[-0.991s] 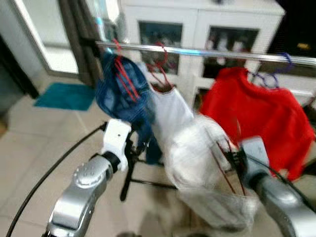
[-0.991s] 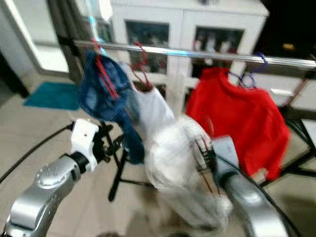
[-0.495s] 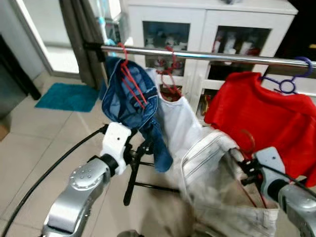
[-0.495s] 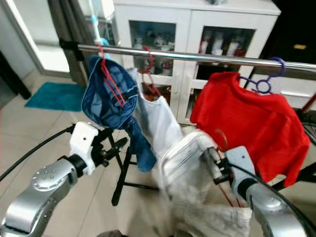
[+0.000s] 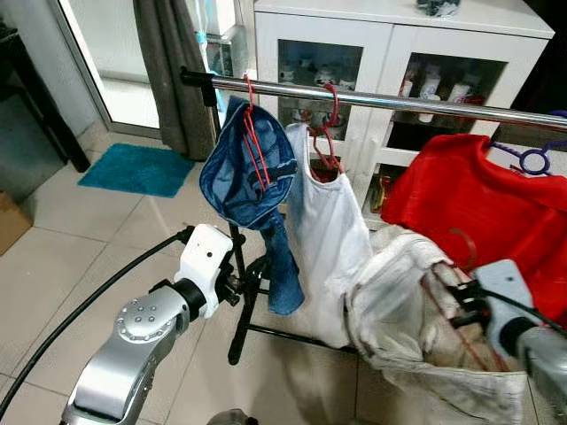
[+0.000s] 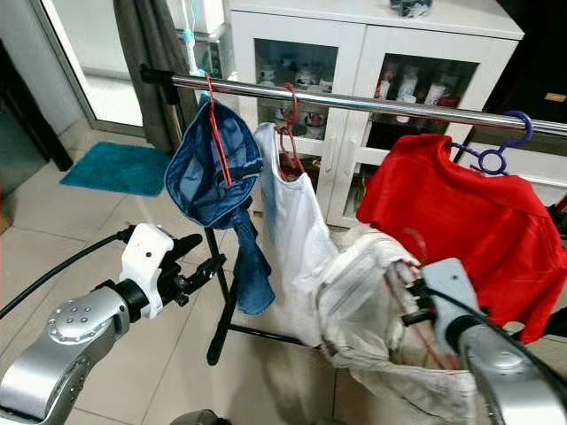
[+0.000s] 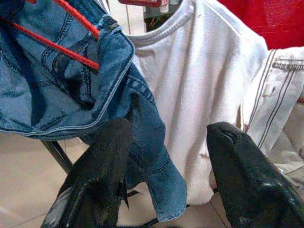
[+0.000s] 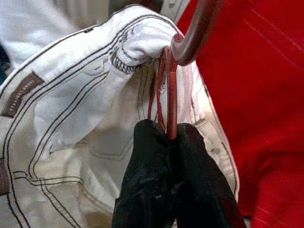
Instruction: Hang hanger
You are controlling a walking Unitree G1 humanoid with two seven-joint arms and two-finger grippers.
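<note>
My right gripper is shut on the neck of a dark red hanger that carries cream-white jeans. It holds them low, below the silver rail and in front of the red sweater. The hanger's hook points up, well under the rail. My left gripper is open with nothing in it, raised near the hanging blue denim and the white T-shirt.
On the rail hang the blue denim and the white T-shirt on red hangers, and the red sweater on a purple hanger. A white glass-door cabinet stands behind the rack. A teal mat lies on the tiled floor at the left.
The view has steadied and shifted a little. My right gripper keeps its hold on the hanger with the jeans, now slightly further right. The left arm stays much the same.
</note>
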